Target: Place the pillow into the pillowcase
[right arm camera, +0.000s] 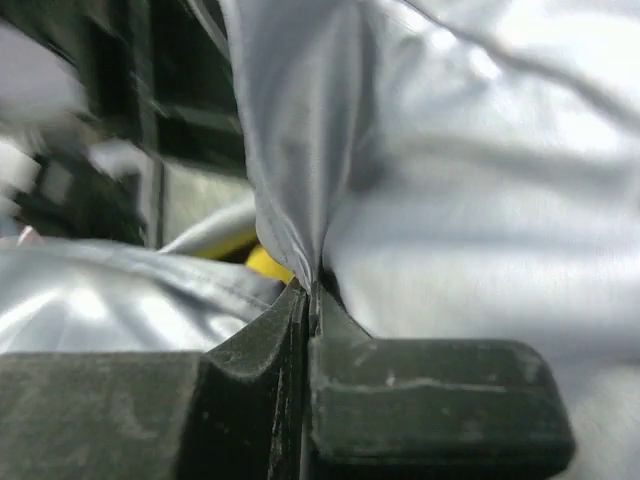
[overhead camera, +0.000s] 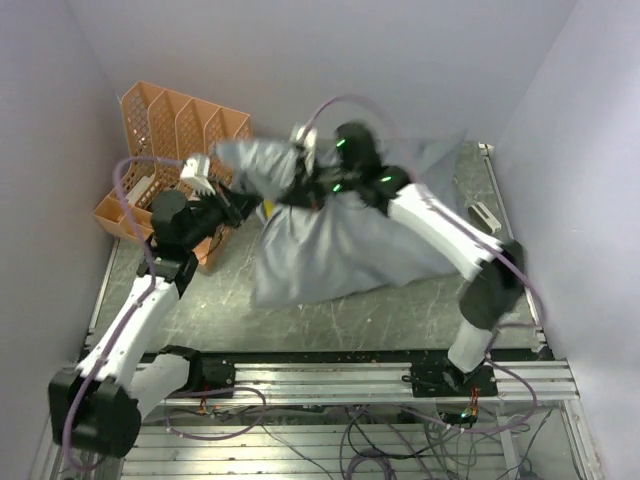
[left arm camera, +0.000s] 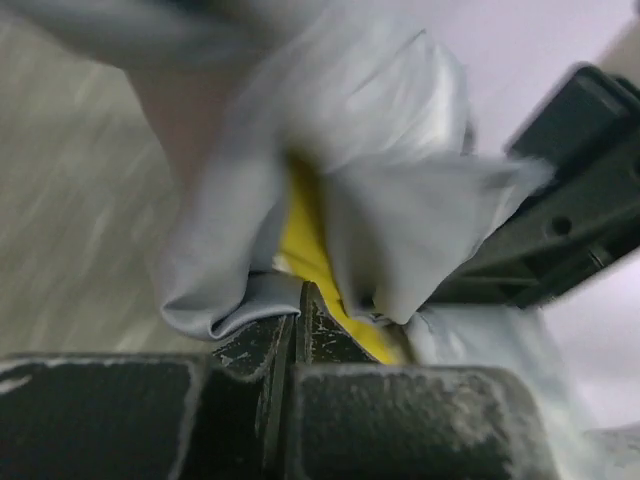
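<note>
The blue-grey pillowcase (overhead camera: 340, 250) lies bunched in the middle of the table, with its open end lifted just left of centre. The pillow is almost wholly inside it. Only a yellow strip shows at the opening (overhead camera: 268, 208), also in the left wrist view (left arm camera: 305, 235) and the right wrist view (right arm camera: 268, 264). My left gripper (overhead camera: 250, 207) is shut at the hem of the pillowcase (left arm camera: 230, 300), right beside the yellow edge. My right gripper (overhead camera: 305, 165) is shut on a raised fold of the pillowcase (right arm camera: 300, 180) and holds it above the table.
An orange mesh file organiser (overhead camera: 170, 130) stands at the far left, close behind my left arm. White walls close in the back and both sides. Metal rails (overhead camera: 380, 375) and loose cables run along the near edge.
</note>
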